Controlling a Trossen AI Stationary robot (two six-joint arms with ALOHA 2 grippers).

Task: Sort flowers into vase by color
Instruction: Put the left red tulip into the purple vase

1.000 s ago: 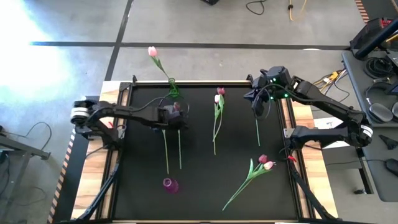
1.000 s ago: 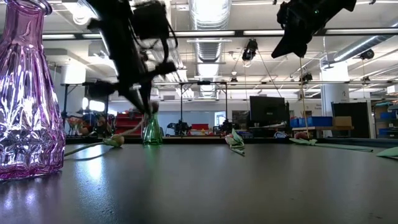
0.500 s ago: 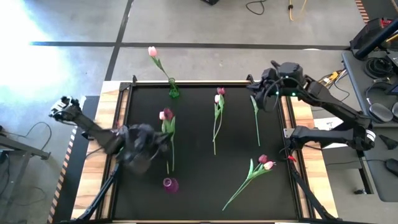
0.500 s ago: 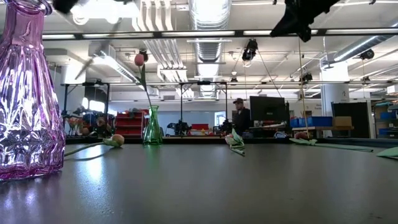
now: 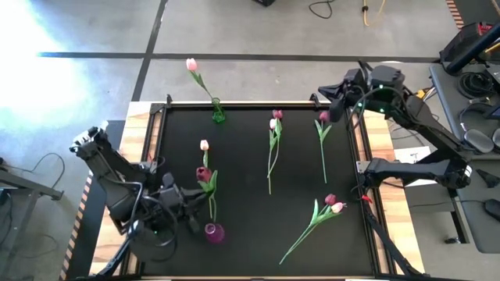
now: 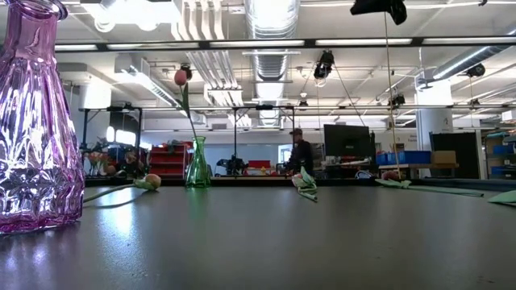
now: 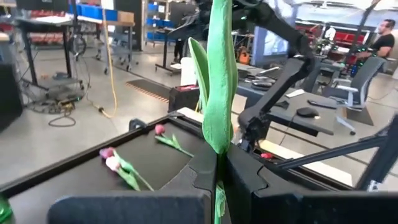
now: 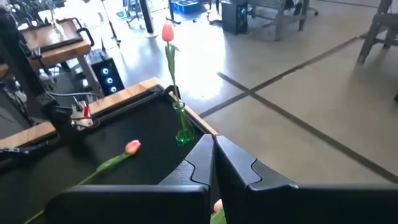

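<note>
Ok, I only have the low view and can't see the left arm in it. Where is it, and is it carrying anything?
Observer: The left end effector is beside the purple vase, shut on one tulip with a dark head.
Operator: And the thin line hanging down at my top right?
Observer: That's the stem of a magenta tulip. The right end effector is shut on it above the far right corner.
Operator: How many are left lying on the table?
Observer: Five: a centre pair, a near-right pair and a pale one on the left.
</note>
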